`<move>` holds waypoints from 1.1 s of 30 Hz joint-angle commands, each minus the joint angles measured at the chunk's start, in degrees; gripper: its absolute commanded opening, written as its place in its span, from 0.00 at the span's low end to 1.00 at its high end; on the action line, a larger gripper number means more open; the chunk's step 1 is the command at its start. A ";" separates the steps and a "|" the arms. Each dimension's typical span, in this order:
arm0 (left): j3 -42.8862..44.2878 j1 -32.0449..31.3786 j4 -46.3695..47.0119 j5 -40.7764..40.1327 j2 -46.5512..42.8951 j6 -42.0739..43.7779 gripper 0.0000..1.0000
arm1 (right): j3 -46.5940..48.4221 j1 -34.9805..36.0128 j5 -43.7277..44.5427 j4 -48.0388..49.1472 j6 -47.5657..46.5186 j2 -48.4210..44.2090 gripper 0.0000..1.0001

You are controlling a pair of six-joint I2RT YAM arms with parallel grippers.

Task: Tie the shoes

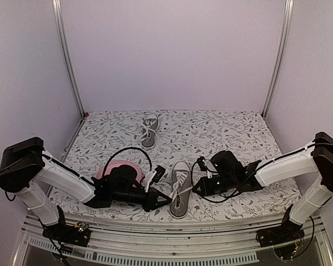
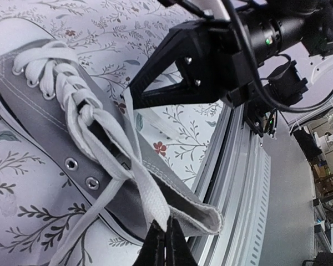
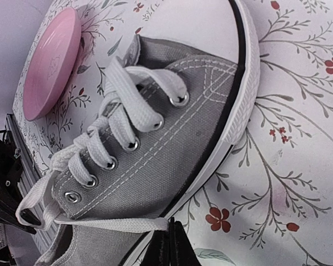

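L gripper [image 2: 164, 245] was clamped on lace end [image 2: 153, 202] of shoe [image 1: 179, 191], lower centre; R gripper [image 3: 170, 245] clamped 2nd lace end [image 3: 116, 224].

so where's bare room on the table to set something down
Free: the table's far right, between the far shoe and the right wall. Crowded: the front middle, where pink plate, near shoe, left gripper and right gripper, each shut on a lace, bunch together.

One grey sneaker [image 1: 179, 188], its white laces [image 3: 127, 119] untied, sits upright just right of the pink plate [image 1: 112, 167]; its mate [image 1: 149, 129] lies well beyond the plate.
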 commanded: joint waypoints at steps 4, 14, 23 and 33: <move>-0.04 -1.78 -2.87 -0.25 3.00 1.85 0.00 | 0.91 -0.84 2.70 -1.61 0.05 -3.68 0.02; 0.58 -1.79 -9.34 -7.43 -4.70 3.11 0.28 | 3.61 -0.86 -0.86 -0.39 -3.70 -3.54 0.02; -1.09 4.19 -17.22 -15.22 -17.41 -1.80 0.47 | 3.56 -0.80 -2.68 0.20 -4.78 -1.86 0.02; 7.75 8.00 -21.91 -6.88 -4.88 -5.38 0.35 | 3.39 -0.67 -3.42 1.01 -4.62 -1.01 0.02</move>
